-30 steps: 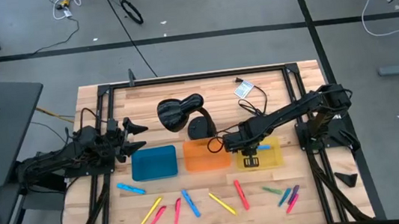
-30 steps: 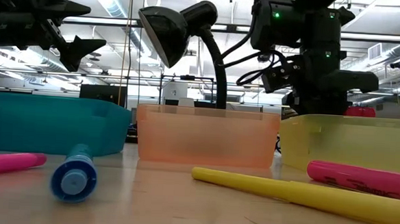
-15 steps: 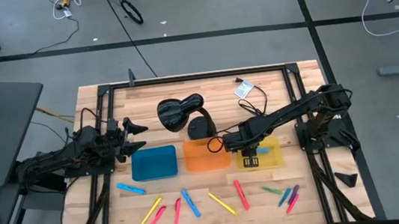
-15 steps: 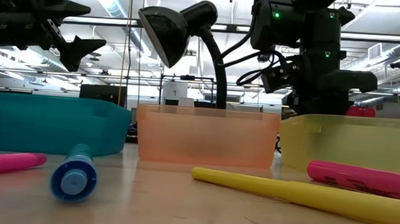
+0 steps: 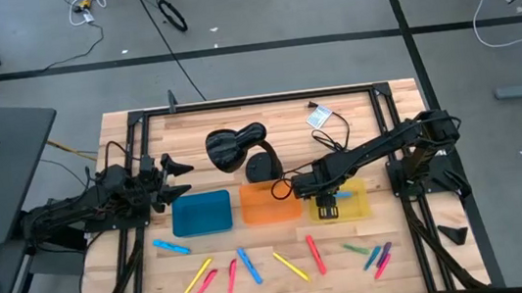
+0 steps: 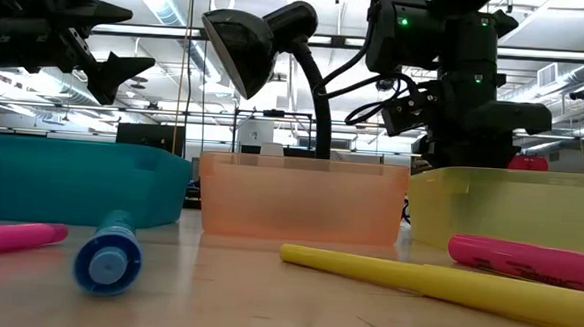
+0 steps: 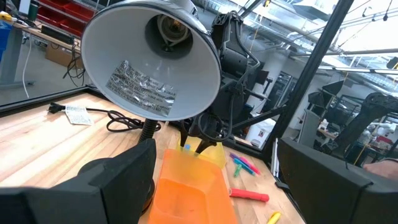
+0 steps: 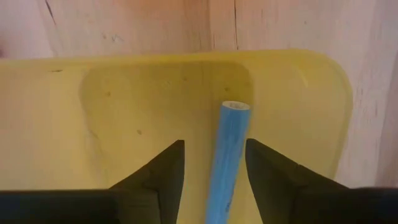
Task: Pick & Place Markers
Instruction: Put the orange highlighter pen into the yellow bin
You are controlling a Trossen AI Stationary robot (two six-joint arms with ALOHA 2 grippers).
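Note:
My right gripper [image 8: 214,171] points down into the yellow tray [image 8: 124,118], fingers apart. A blue marker [image 8: 227,149] lies lengthwise between them, its end toward the tray's far wall; it also shows in the tray from above [image 5: 347,194]. Several more markers lie loose on the wood near the table's front edge: blue [image 5: 170,247], yellow [image 5: 197,272], pink [image 5: 230,280], yellow [image 5: 290,265], red [image 5: 316,255] and a green, blue and pink cluster [image 5: 377,255]. My left gripper [image 5: 181,175] waits open at the table's left, pointing level. My right gripper has one finger [image 8: 163,171] standing clear of the blue marker, with yellow tray showing in the gap. The other finger [image 8: 264,171] stands right against the marker's side; whether it touches the marker I cannot tell.
A blue tray [image 5: 201,213] and an orange tray [image 5: 270,205] stand in a row left of the yellow tray [image 5: 359,208]. A black desk lamp [image 5: 236,147] stands behind them, with its cable [image 5: 331,138] and a white tag [image 5: 319,116]. Bare wood lies at the far left.

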